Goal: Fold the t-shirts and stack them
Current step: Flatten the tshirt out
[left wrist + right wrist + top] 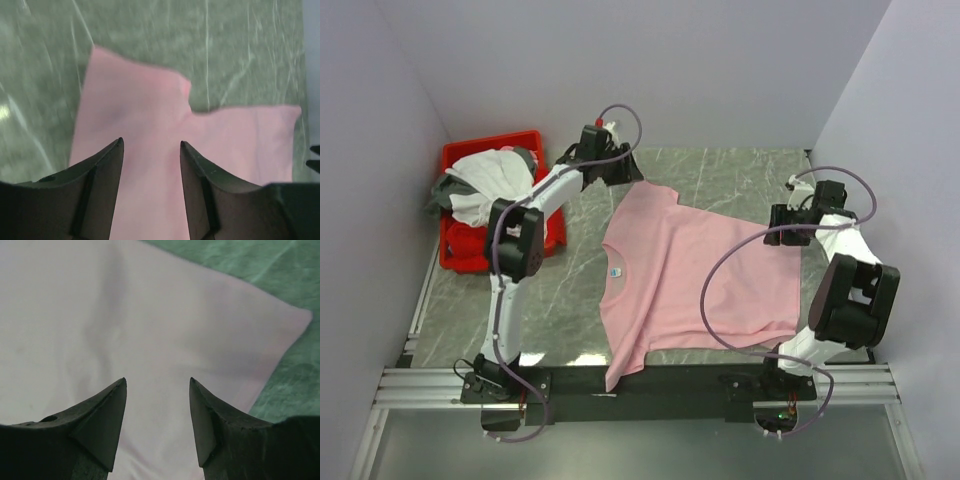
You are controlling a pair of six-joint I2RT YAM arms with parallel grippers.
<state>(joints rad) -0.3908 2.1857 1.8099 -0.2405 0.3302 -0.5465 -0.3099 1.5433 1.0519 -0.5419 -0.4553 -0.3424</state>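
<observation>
Top external: pink t-shirt (692,270) spread; left pincer (634,173), right pincer (772,230) gaping.

Top view looks down from behind; both wrist views face the pink t-shirt (660,250) closely.

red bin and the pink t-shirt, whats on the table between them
Nothing rests there: the top view shows a bare strip of marble tabletop between the red bin and the pink t-shirt, with the left arm crossing above it.

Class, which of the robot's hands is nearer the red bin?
Left. The left hand is over the pink t-shirt on the side toward the red bin; the right hand is over its opposite side.
</observation>
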